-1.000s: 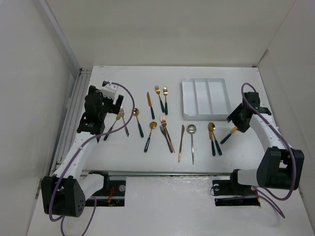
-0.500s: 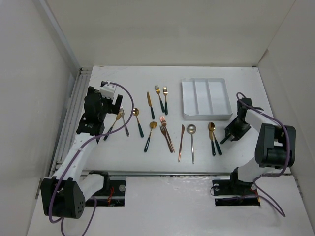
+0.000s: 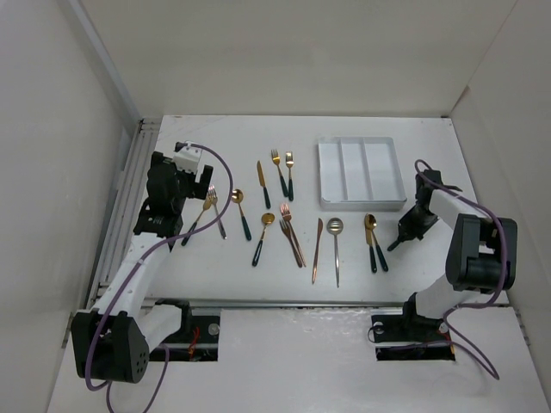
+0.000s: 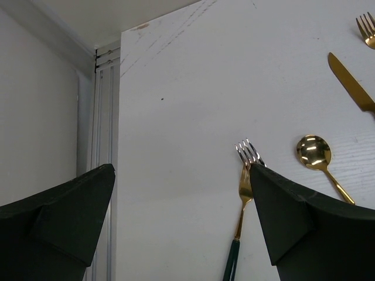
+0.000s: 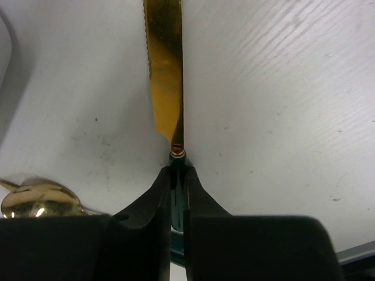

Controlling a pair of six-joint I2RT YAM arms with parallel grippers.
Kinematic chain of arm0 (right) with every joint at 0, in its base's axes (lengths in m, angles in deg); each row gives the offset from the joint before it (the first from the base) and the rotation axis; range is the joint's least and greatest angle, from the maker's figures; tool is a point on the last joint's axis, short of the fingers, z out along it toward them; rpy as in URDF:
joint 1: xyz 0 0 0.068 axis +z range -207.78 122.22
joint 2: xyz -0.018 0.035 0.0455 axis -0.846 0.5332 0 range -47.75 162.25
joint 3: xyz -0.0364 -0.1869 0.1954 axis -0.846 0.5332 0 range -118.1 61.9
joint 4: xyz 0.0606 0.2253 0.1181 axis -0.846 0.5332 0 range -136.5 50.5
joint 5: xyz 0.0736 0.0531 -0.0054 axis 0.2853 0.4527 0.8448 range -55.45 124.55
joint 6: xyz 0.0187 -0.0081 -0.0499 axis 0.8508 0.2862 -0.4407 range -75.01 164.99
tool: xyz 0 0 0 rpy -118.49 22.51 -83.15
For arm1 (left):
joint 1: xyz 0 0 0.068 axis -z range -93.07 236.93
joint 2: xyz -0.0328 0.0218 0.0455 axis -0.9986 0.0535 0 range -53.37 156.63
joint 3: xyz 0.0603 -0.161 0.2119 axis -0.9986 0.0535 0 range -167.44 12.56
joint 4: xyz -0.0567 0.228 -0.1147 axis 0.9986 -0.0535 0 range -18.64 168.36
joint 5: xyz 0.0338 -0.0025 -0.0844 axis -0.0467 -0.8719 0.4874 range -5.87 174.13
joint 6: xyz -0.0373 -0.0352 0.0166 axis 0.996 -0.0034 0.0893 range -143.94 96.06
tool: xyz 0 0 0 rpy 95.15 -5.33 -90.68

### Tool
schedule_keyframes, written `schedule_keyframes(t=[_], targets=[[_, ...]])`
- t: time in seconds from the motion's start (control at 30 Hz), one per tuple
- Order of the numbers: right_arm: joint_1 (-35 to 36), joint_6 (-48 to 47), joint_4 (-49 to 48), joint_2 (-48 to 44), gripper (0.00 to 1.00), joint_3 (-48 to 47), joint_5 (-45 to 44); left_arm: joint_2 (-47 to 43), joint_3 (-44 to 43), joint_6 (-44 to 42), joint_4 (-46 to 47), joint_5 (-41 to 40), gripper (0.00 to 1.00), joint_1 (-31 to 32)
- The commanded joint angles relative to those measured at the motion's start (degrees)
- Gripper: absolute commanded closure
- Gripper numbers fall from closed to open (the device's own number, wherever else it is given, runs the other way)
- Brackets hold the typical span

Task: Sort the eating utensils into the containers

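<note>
**Right tool (image 5: 177, 175) pinches knife (image 5: 164, 70) by its dark handle**

Both are at the near right of the surface (image 3: 258, 138), the gold blade pointing away from the fingers. Left tool (image 4: 181, 170) hangs spread wide above a gold fork (image 4: 245, 181) at the left. Other utensils (image 3: 335, 225) lie in rows mid-surface. Beyond them, far right, stands the white three-compartment tray (image 3: 362, 205).

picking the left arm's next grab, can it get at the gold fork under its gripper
Probably yes: the left gripper hangs open right over the gold fork, with nothing between them.
</note>
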Motion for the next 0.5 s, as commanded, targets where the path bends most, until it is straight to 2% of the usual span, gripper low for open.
schedule_keyframes(t=[0.0,0.07,0.17,0.23,0.33,0.37,0.43,0.47], targets=[[-0.2,2.3,1.7,-1.7,1.00,-0.9,-8.5,-1.0,0.2,0.0,2.5,1.0,0.00,0.0],[-0.2,4.7,4.2,-5.1,1.00,-1.7,-13.7,-1.0,0.2,0.8,2.0,2.3,0.00,0.0],[-0.2,6.1,7.6,-10.1,1.00,-5.3,-19.1,-1.0,-1.0,6.6,-1.1,2.8,0.00,0.0],[-0.2,6.1,9.0,-12.2,1.00,-9.3,-24.9,-1.0,-2.2,6.6,-3.7,6.6,0.00,0.0],[1.1,-0.6,5.4,-15.9,1.00,-13.5,-27.5,-0.4,-2.2,6.6,-5.1,9.7,0.00,0.0],[1.7,-3.9,2.9,-16.6,1.00,-14.2,-26.1,-0.4,-2.2,6.6,-5.8,10.3,0.00,0.0],[4.7,-18.9,-8.0,-17.7,1.00,-16.1,-20.5,0.7,-2.2,6.6,-6.4,10.9,0.00,0.0],[6.2,-19.0,-8.0,-17.7,1.00,-16.8,-19.1,0.7,-2.2,6.6,-6.9,10.9,0.00,0.0]])
